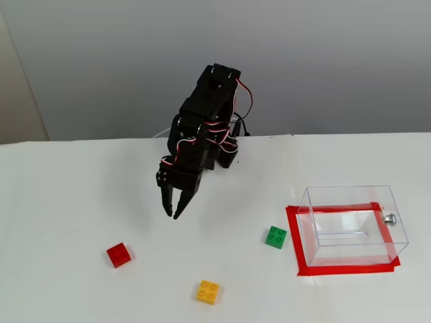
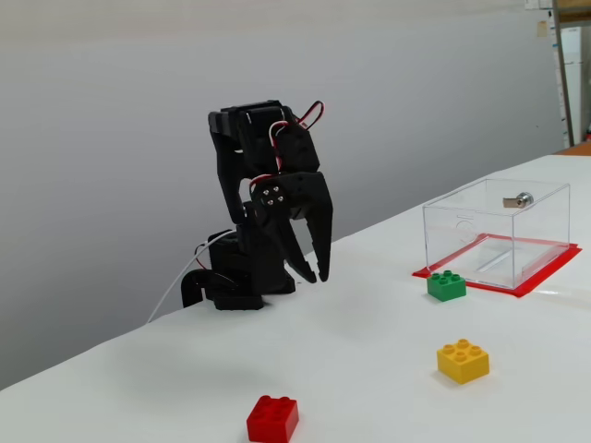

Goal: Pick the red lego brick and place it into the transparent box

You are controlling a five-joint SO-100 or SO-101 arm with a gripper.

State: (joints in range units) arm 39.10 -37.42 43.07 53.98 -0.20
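You are at the reach step: your gripper (image 1: 172,214) hangs empty, fingers slightly parted, so swing toward the red lego brick (image 1: 118,254) lying well apart from the transparent box (image 1: 353,229).

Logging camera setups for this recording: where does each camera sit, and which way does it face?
A fixed view: high, opposite the arm's base, looking down at the table; whole arm and tool show.
A fixed view: raised above the table, off to one side, looking across; arm and tool in profile.
Both share the red lego brick, green brick, yellow brick and transparent box.
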